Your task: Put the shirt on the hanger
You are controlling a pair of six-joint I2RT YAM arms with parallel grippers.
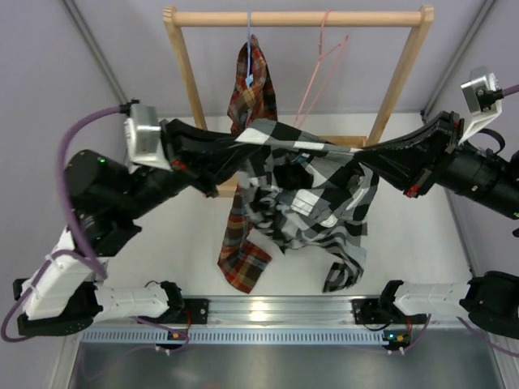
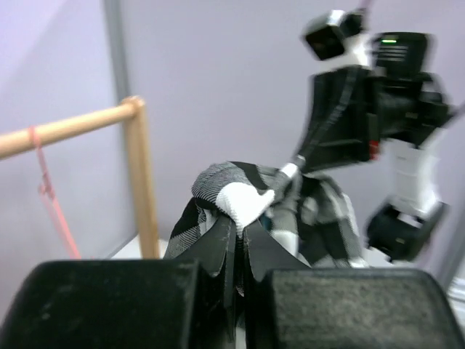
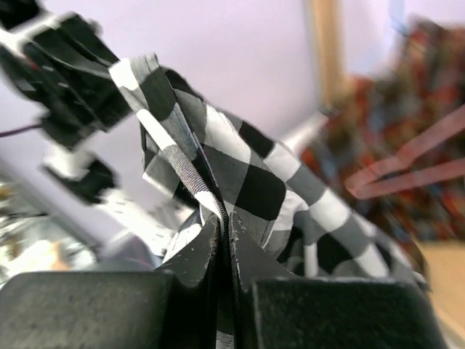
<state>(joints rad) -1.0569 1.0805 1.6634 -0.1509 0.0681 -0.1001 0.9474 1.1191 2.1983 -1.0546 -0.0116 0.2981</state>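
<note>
The black-and-white check shirt (image 1: 312, 194) hangs in the air, stretched between both grippers, in front of the wooden rack. My left gripper (image 1: 243, 139) is shut on its left shoulder; the left wrist view shows the jaws pinching the fabric (image 2: 240, 200). My right gripper (image 1: 362, 151) is shut on its right shoulder, with cloth (image 3: 247, 174) clamped between the jaws in the right wrist view. The pink wire hanger (image 1: 320, 69) hangs from the rack's rail, behind and above the shirt; it also shows blurred in the right wrist view (image 3: 414, 163).
The wooden rack (image 1: 296, 18) stands at the back. A red tartan shirt (image 1: 250, 89) on a light blue hanger (image 1: 249, 40) hangs from the rail's left part, its lower part (image 1: 243, 259) dangling below the check shirt. A metal rail (image 1: 268, 312) runs along the near edge.
</note>
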